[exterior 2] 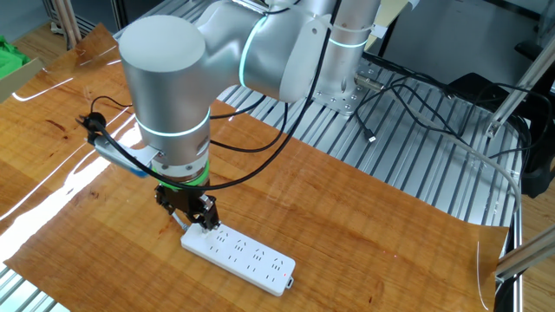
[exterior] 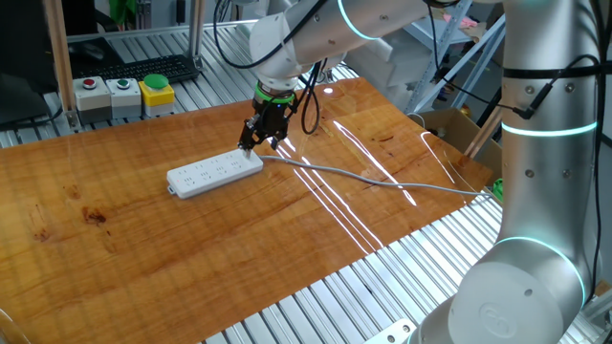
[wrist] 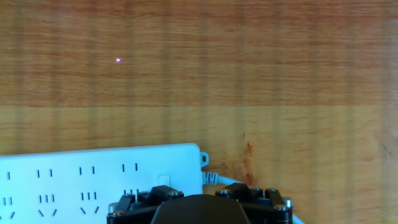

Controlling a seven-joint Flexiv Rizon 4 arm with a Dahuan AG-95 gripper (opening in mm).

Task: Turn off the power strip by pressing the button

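The power strip point(exterior: 215, 173) is laid flat mid-tabletop point(exterior: 143, 248), its grey cord point(exterior: 382, 182) trailed toward the right edge. The gripper point(exterior: 260, 140) is held over the cord end, hiding the button; the jaws are apart. Three push-button boxes point(exterior: 124, 93) are seen beyond the far edge.

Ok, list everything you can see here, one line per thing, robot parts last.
power strip: one, white, flat on the table, mid-left
cord: one, grey, runs from the strip's end toward the table's right edge
button: one, pale, near the strip's cord end
table: one, brown wood grain
button boxes: three; red, green and yellow-based green; beyond the table's far edge
arm: one, silver, over the table
gripper: one, black, at the strip's cord end
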